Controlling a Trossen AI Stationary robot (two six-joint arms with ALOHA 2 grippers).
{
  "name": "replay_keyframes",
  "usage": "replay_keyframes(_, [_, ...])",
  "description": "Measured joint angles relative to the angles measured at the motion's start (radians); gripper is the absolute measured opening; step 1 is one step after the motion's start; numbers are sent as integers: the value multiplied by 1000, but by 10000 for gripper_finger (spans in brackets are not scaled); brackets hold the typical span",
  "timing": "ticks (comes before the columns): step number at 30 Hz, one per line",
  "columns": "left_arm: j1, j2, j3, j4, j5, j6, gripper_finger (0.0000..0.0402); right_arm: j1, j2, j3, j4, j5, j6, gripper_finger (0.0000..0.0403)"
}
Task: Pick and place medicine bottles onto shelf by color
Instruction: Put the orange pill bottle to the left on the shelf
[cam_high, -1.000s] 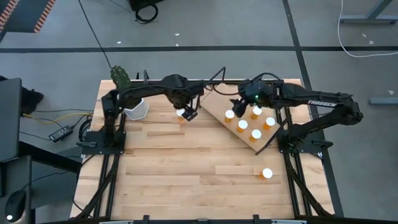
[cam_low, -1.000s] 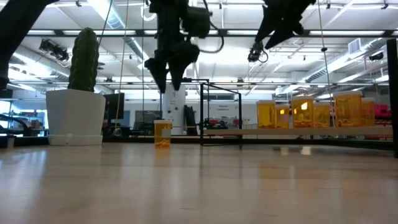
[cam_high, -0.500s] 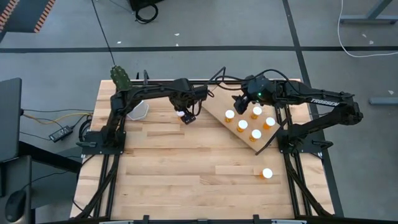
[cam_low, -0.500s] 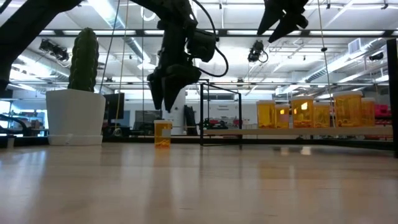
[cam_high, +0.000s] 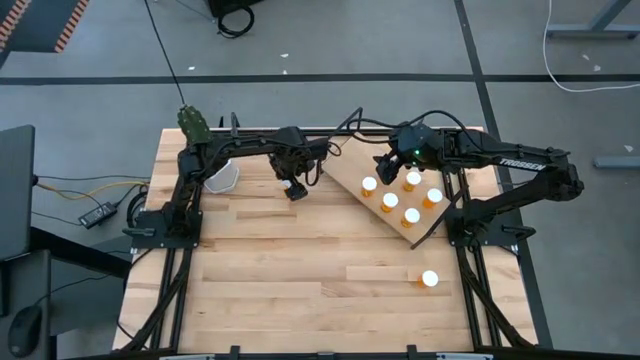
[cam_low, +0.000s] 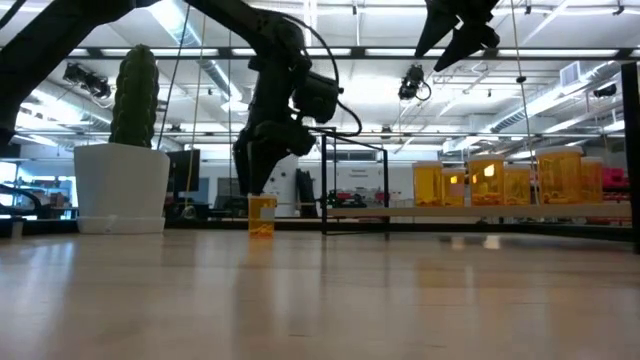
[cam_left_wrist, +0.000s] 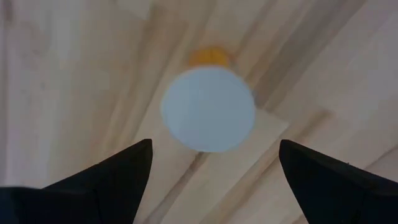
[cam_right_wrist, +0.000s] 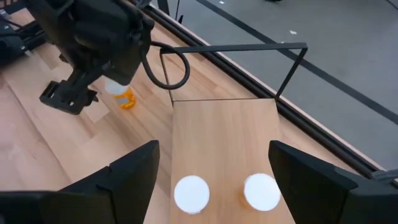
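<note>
- a white plant pot (cam_high: 221, 176) is seen at the far left of the tabletop (cam_high: 300, 270), holding a green cactus (cam_low: 135, 95); it plays no part in the sorting.
- just right of the pot, the left pincer (cam_high: 295, 186) is held directly over one medicine bottle (cam_left_wrist: 208, 107) standing on the tabletop near the back edge; its fingers (cam_left_wrist: 112, 180) are spread wide on either side of the white cap and nothing is gripped yet.
- further right, the shelf (cam_high: 350, 165) is found tilted on its black wire frame, with six bottles (cam_high: 390, 201) already set on it.
- the right pincer (cam_high: 385, 163) hangs above the back part of the shelf, its jaws apart and empty.
- at the right, near the front of the tabletop, a last bottle (cam_high: 430, 279) stands alone, well apart from the shelf.
- the task is judged well past halfway: six placed, two left in view, one about to be grasped.
</note>
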Motion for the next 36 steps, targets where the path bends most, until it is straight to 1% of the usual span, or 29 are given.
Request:
replay_keyframes(6, [-32,0,-57,72,0,7,355,0,0,0,-11,-5,10,310])
replay_keyframes(9, [-49,0,-60,110,-5,7,355,0,0,0,-17,-5,11,310])
replay_keyframes(11, [-56,0,-60,120,-30,4,355,0,0,0,-19,-5,11,310])
replay_keyframes(16, [-43,0,-60,122,-54,2,355,0,0,0,-21,-5,11,310])
replay_keyframes(22, [-39,0,-61,152,-53,3,355,0,0,-1,-22,-5,16,310])
replay_keyframes(28, [-59,0,-60,173,-40,5,354,0,0,-1,-22,-5,16,310])
replay_keyframes(32, [-67,0,-61,173,-39,-5,336,0,0,-1,-22,-5,15,310])
replay_keyframes(36, [-70,0,-61,173,-39,-24,298,0,0,-1,-22,-5,14,310])
